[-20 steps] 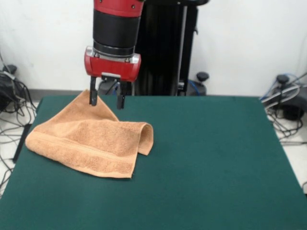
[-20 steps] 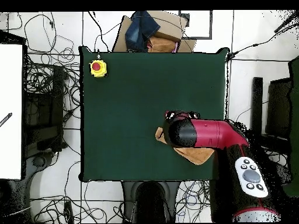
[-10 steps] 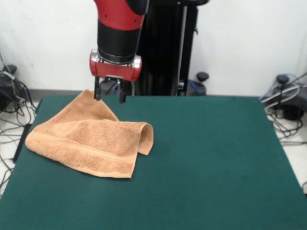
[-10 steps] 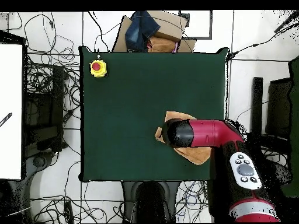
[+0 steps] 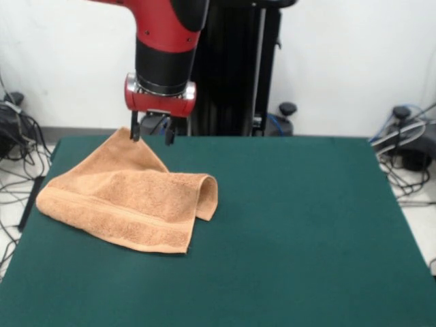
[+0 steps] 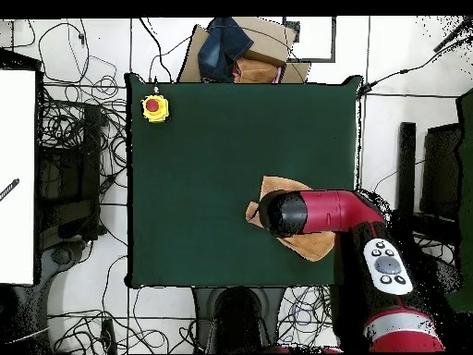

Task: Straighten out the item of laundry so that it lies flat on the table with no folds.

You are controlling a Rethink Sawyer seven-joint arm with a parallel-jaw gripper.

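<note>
Green table, folded peach towel, claw spread wide, empty, above towel's far corner

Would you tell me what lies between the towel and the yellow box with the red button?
Only bare green table: the overhead view shows nothing between the towel and the yellow box.

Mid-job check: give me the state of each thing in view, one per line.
towel: lying on the table, folded over itself, right edge curled up into a loop, not flat.
claw: open, empty, above the towel's far corner, not touching it.
table: green top, towel near one side.
yellow box with red button: sitting at a table corner, untouched.
</note>
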